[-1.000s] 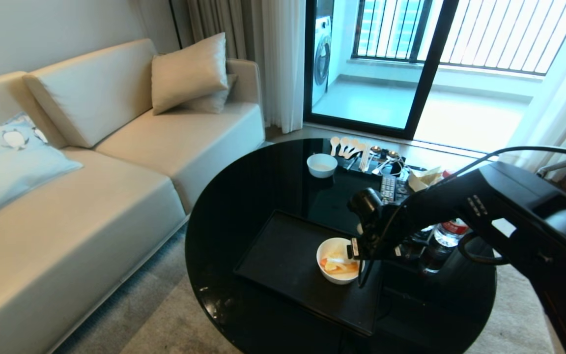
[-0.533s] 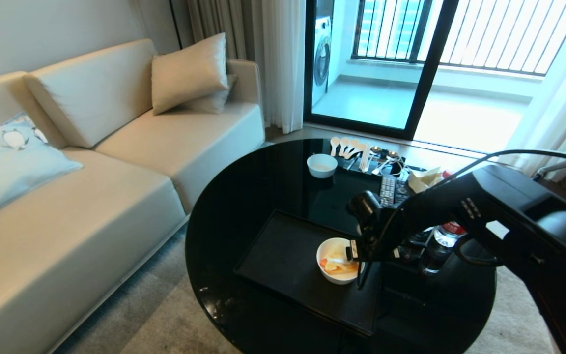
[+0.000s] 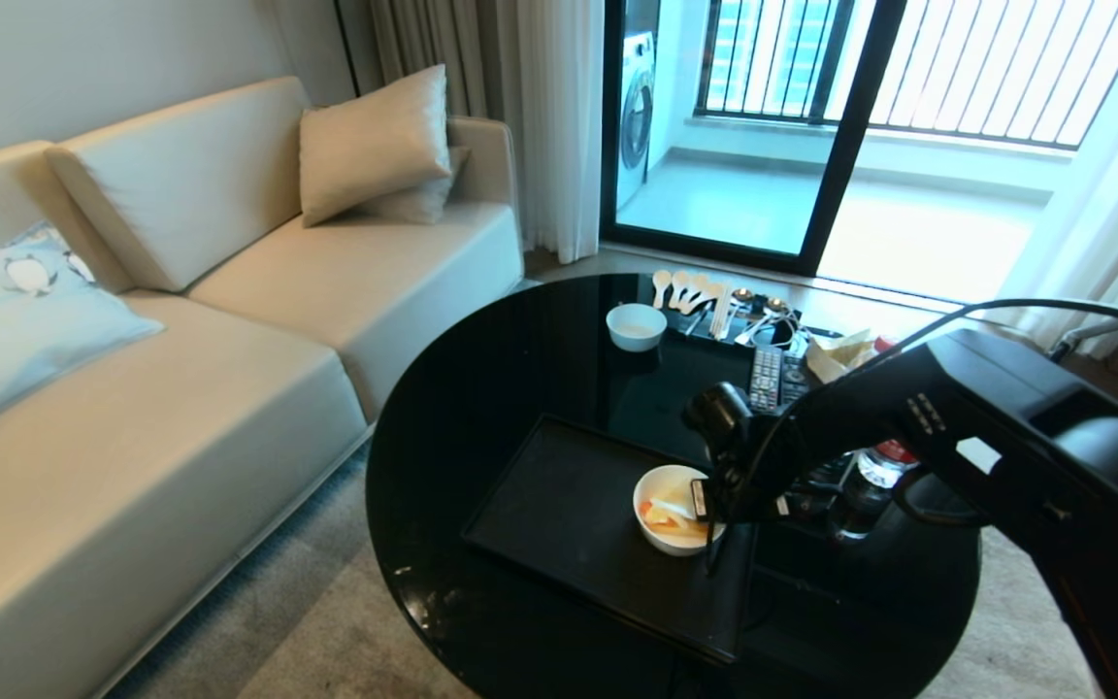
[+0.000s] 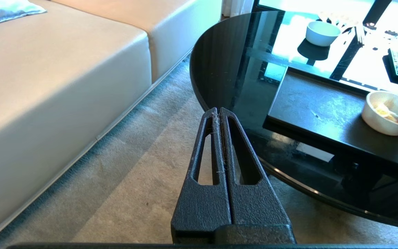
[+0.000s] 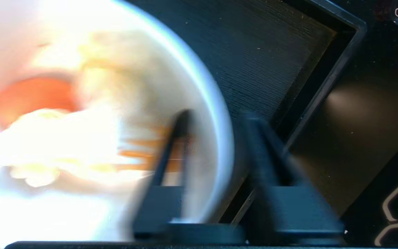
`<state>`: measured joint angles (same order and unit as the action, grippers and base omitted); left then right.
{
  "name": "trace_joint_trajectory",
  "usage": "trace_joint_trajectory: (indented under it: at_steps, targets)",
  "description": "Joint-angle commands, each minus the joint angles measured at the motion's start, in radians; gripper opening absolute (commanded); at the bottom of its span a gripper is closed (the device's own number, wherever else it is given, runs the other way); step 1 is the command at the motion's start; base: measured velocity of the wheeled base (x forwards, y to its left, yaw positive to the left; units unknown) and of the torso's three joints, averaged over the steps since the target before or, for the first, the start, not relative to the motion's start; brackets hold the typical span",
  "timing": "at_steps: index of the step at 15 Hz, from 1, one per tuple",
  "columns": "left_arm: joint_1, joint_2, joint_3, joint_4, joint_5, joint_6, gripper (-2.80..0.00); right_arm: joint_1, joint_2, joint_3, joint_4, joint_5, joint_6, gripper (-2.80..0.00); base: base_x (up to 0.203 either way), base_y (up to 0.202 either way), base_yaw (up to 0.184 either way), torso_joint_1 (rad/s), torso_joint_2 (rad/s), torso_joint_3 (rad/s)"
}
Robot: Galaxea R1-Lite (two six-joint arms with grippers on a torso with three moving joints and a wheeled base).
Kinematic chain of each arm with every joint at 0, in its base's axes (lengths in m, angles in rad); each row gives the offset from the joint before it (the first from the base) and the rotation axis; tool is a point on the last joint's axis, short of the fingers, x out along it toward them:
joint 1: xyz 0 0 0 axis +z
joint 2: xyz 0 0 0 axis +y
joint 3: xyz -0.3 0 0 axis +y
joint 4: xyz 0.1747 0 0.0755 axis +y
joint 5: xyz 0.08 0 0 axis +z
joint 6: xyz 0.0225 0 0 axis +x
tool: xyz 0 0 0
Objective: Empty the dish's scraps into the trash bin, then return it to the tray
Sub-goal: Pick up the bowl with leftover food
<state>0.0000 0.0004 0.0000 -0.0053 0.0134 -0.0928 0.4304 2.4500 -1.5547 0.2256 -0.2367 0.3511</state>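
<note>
I have the right gripper (image 5: 216, 138) astride the cream bowl's (image 3: 661, 485) rim, one finger inside among the scraps (image 3: 668, 517), one outside, closing but not surely clamped. The bowl sits on the black tray (image 3: 559, 505). This looks like the pickup step; next: firm pinch, level lift.

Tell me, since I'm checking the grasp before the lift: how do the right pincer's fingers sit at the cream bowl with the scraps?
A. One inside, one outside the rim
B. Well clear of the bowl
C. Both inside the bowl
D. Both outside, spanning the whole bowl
A: in the right wrist view the right pincer straddles the dish rim, one finger over the scraps, the other outside above the tray.
</note>
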Motion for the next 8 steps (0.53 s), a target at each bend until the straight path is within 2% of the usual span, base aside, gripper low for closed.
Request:
trace_joint_trajectory:
  at_steps: [1,8]
  targets:
    - [0.000,0.000,0.000,-0.001,0.000,-0.001,-2.80,0.001,-0.002,0.002,0.003,-0.003,0.002,-2.80,0.000,0.000,0.000,0.000,0.00,0.000]
    - [0.000,0.000,0.000,-0.001,0.000,-0.001,-2.80,0.001,-0.008,0.001,0.001,-0.010,0.003,-2.80,0.000,0.000,0.000,0.000,0.00,0.000]
